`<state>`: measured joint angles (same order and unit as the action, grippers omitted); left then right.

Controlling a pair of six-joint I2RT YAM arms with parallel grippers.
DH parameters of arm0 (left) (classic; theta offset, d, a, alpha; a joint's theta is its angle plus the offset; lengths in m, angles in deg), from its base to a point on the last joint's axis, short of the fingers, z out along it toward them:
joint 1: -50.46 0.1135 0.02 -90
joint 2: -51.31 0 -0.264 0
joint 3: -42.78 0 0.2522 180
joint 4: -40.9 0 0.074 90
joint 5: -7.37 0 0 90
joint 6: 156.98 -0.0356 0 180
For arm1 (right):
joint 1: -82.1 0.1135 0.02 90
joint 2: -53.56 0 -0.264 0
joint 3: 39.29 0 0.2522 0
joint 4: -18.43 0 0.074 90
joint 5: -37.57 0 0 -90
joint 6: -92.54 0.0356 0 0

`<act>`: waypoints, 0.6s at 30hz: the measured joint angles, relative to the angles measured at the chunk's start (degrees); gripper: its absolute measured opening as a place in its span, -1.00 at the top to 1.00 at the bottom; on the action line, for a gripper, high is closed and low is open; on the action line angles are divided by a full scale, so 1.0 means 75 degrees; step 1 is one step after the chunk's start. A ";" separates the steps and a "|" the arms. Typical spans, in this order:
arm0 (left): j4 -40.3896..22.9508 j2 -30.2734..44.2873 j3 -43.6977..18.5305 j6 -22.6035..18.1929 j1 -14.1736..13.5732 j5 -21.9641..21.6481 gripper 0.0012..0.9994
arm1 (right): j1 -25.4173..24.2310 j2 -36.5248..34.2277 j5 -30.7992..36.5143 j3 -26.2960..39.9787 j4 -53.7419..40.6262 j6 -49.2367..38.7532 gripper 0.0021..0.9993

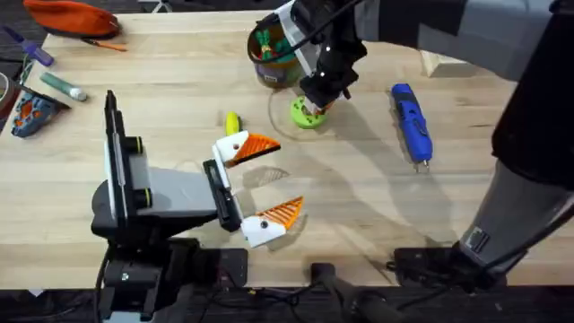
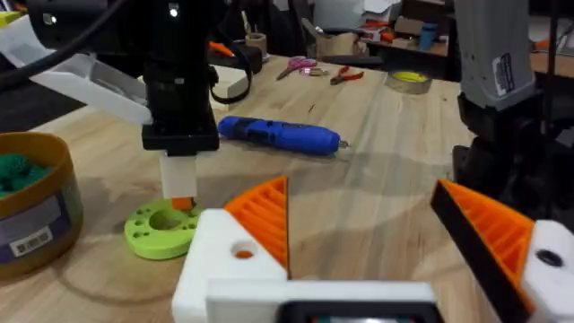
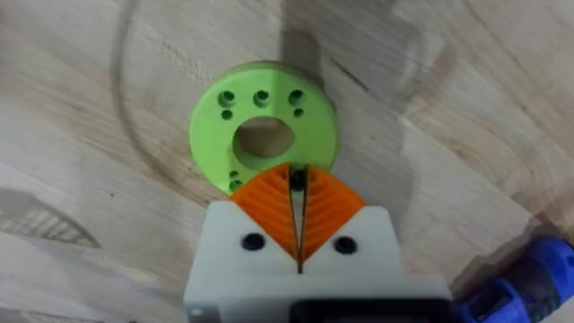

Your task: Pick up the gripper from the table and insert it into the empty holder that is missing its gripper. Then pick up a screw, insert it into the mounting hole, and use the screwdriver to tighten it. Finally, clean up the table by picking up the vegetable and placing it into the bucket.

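My right gripper [image 3: 298,193] hung tip-down over the green disc [image 3: 262,135], jaws pressed together on something small and dark, a screw I judged, since the disc's holes serve as a rack for them. From overhead the disc [image 1: 307,114] sat at one o'clock from the table's middle, just beside the bucket [image 1: 272,56] at its eleven. My left gripper [image 1: 260,187] rested near the table's centre, jaws wide apart and empty, both orange pads [image 1: 260,145] seated in their white holders [image 1: 235,149], probably parked so the mounting hole faced up for the screw. The screwdriver [image 1: 412,122] lay at three o'clock of the disc, untouched. The vegetable [image 1: 232,122] waited at nine o'clock of it.
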<state>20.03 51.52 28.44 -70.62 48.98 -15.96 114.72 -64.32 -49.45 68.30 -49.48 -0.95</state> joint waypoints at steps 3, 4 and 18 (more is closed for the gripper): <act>0.0000 0.0000 0.0000 0.0000 0.0000 0.0000 -0.97 | 0.0000 0.0000 0.0000 0.0000 0.0006 0.0001 0.99; 0.0000 0.0000 0.0000 0.0000 0.0000 0.0000 -0.97 | 0.0000 0.0000 0.0003 0.0000 0.0006 0.0000 0.99; 0.0000 0.0000 0.0000 0.0000 0.0000 0.0000 -0.97 | 0.0000 0.0000 0.0033 0.0000 0.0006 0.0000 0.99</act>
<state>20.03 51.52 28.44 -70.62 48.98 -15.96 114.72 -64.32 -49.20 68.30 -49.44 -0.95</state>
